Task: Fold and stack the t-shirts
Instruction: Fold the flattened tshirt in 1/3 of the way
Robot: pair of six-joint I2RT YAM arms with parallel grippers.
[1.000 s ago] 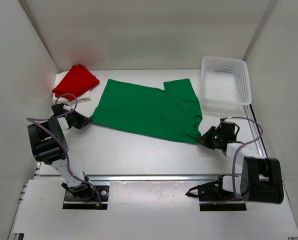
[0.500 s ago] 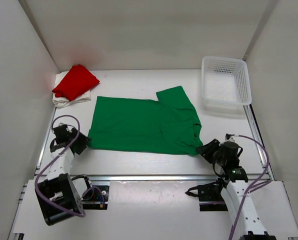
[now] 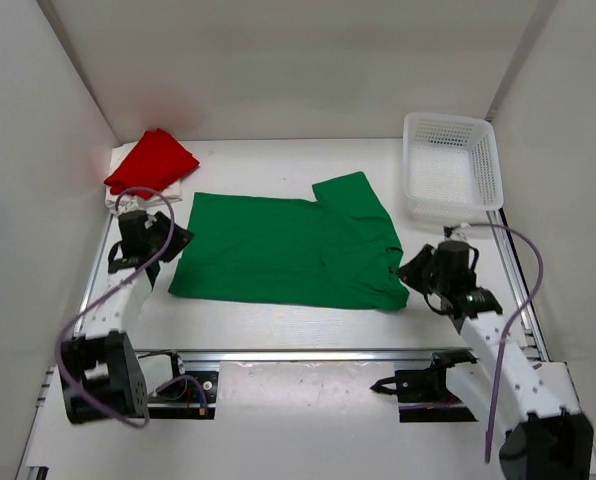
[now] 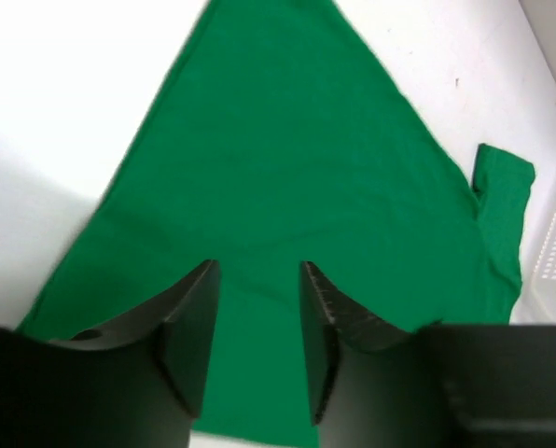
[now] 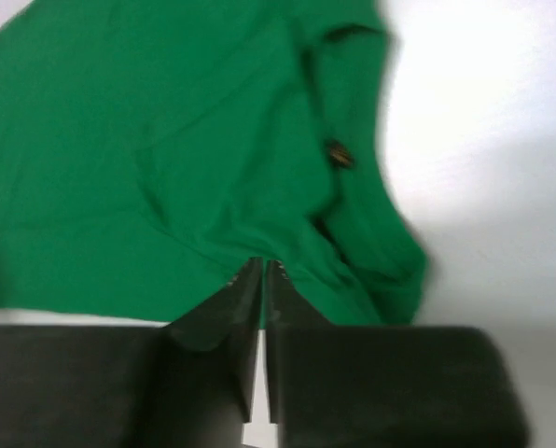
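Observation:
The green t-shirt (image 3: 288, 250) lies spread flat in the middle of the table. It also fills the left wrist view (image 4: 287, 159) and the right wrist view (image 5: 166, 149). The folded red t-shirt (image 3: 150, 162) lies on the white t-shirt (image 3: 148, 197) at the back left. My left gripper (image 3: 178, 238) is open over the green shirt's left edge, with nothing between the fingers (image 4: 189, 317). My right gripper (image 3: 414, 270) is at the shirt's right edge by the collar. Its jaws are closed to a thin slit (image 5: 262, 265), and I see no cloth between them.
A white mesh basket (image 3: 451, 165) stands at the back right, beyond my right arm. White walls close in the left, back and right sides. A metal rail (image 3: 308, 352) runs along the near edge in front of the arm bases.
The green shirt was pulled nearer and straightened a second ago and now lies flat. Both grippers have since lifted at the shirt's sides.

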